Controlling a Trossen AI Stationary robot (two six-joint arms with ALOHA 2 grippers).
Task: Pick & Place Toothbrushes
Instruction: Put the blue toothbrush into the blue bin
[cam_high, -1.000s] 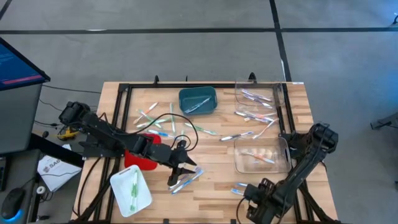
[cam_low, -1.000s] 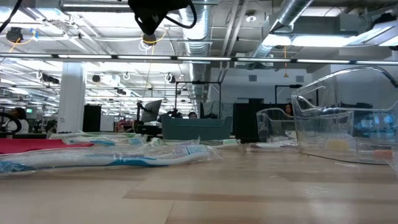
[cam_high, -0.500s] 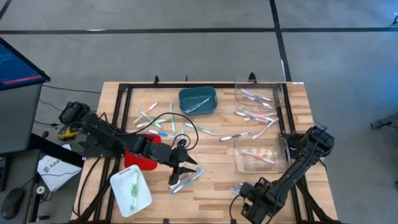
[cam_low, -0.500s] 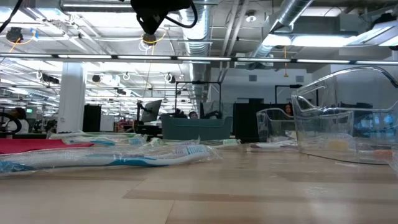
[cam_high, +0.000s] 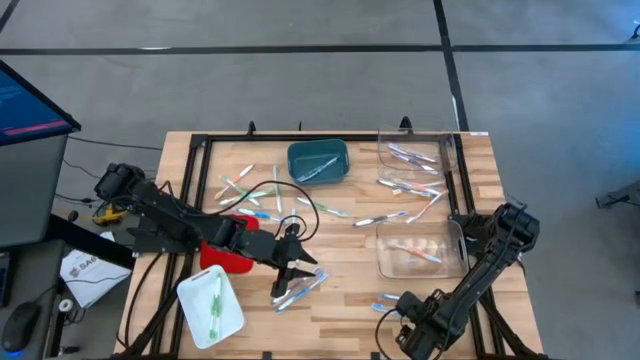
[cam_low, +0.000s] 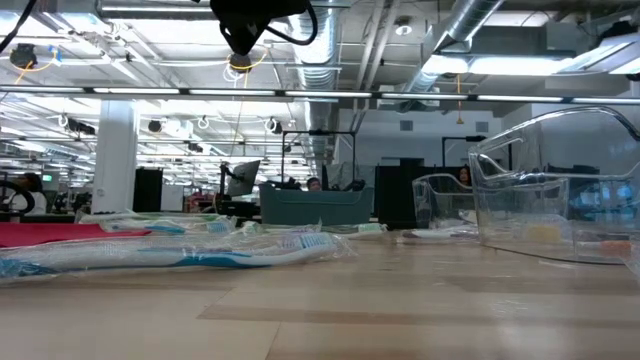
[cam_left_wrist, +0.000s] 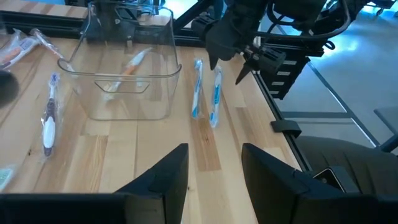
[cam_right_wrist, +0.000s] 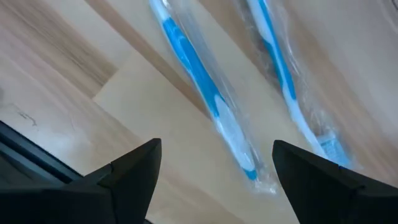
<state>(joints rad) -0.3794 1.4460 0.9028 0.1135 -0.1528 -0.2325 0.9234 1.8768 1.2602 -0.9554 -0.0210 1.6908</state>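
We are hovering our right claw (cam_right_wrist: 211, 180), fingers apart, over two wrapped blue toothbrushes (cam_right_wrist: 205, 93) beside the clear bin (cam_high: 420, 252); light and slippery, they are needing a mid-handle pinch.

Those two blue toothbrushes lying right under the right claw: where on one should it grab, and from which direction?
Probably the middle of the handle, from straight above. The two blue toothbrushes lie flat on the table, side by side with a gap between them, so the open right claw can likely straddle one slim handle across its width. The bristle end looks wider and loosely wrapped, likely a poorer hold.
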